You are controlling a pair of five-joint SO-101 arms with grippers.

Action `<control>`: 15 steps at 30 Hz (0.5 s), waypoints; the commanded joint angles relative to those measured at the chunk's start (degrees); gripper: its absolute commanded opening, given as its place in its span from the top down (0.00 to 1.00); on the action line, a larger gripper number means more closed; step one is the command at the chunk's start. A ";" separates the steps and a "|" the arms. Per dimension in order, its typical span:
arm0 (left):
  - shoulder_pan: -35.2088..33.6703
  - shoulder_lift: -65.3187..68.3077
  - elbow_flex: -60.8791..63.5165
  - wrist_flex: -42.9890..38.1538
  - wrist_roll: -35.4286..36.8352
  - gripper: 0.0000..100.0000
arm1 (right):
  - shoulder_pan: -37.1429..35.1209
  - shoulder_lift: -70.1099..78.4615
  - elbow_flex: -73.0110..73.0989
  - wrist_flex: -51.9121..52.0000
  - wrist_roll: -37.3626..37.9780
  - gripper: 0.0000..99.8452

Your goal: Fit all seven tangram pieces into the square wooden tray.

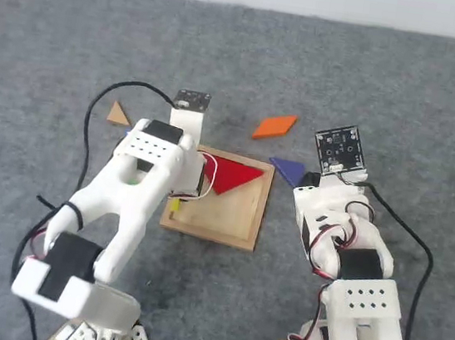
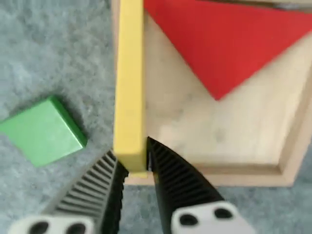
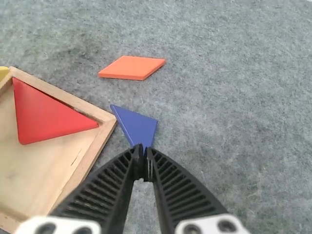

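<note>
The yellow piece (image 2: pixel 129 83) (on edge) looks long, slim.

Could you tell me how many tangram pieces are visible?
6: red in the tray, yellow in the left gripper, green, tan, orange and blue on the carpet; one may be hidden.

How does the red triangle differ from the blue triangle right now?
Size: the red triangle is clearly bigger than the blue triangle. Place: the red triangle lies flat inside the wooden tray; the blue triangle lies on the grey carpet just outside the tray's corner. Contact: no end effector touches the blue triangle or the red triangle. Both are flat triangles.
</note>
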 commanded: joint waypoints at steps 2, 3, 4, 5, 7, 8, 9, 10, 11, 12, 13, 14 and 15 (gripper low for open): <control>-0.18 1.41 -1.01 -2.02 0.62 0.99 | -0.40 -1.10 -0.79 -1.19 1.14 0.99; -0.18 1.93 -1.19 -2.29 0.62 0.99 | -0.40 -1.10 -0.79 -1.19 1.14 0.99; -0.18 2.46 -1.45 -2.46 0.62 0.98 | -0.40 -1.10 -0.79 -1.10 1.14 0.99; -0.18 2.99 -1.71 -2.46 0.62 0.98 | -0.40 -1.10 -0.79 -1.10 1.14 0.99; -0.18 3.96 -2.24 -2.29 0.79 0.95 | -0.40 -1.10 -0.79 -1.10 1.14 0.99; -0.18 4.22 -2.51 -2.20 0.88 0.94 | -0.40 -1.10 -0.79 -1.01 1.14 0.99; -0.18 4.31 -2.59 -2.20 0.88 0.92 | -0.40 -1.10 -0.79 -1.01 1.14 0.99; -0.18 4.22 -2.59 -2.11 0.88 0.91 | -0.40 -1.10 -0.79 -1.01 1.14 0.99; -0.18 4.22 -2.59 -2.11 0.88 0.89 | -0.40 -1.10 -0.79 -1.01 1.14 0.99; -0.18 4.13 -2.59 -2.11 0.88 0.88 | -0.40 -1.10 -0.79 -1.01 1.14 0.99; -0.09 4.13 -2.59 -2.11 0.88 0.87 | -0.40 -1.10 -0.79 -1.01 1.14 0.99; 0.18 4.13 -2.59 -2.11 0.88 0.87 | -0.40 -1.10 -0.79 -1.01 1.14 0.99; 0.53 4.13 -2.77 -2.02 0.88 0.86 | -0.40 -1.10 -0.79 -1.01 1.14 0.99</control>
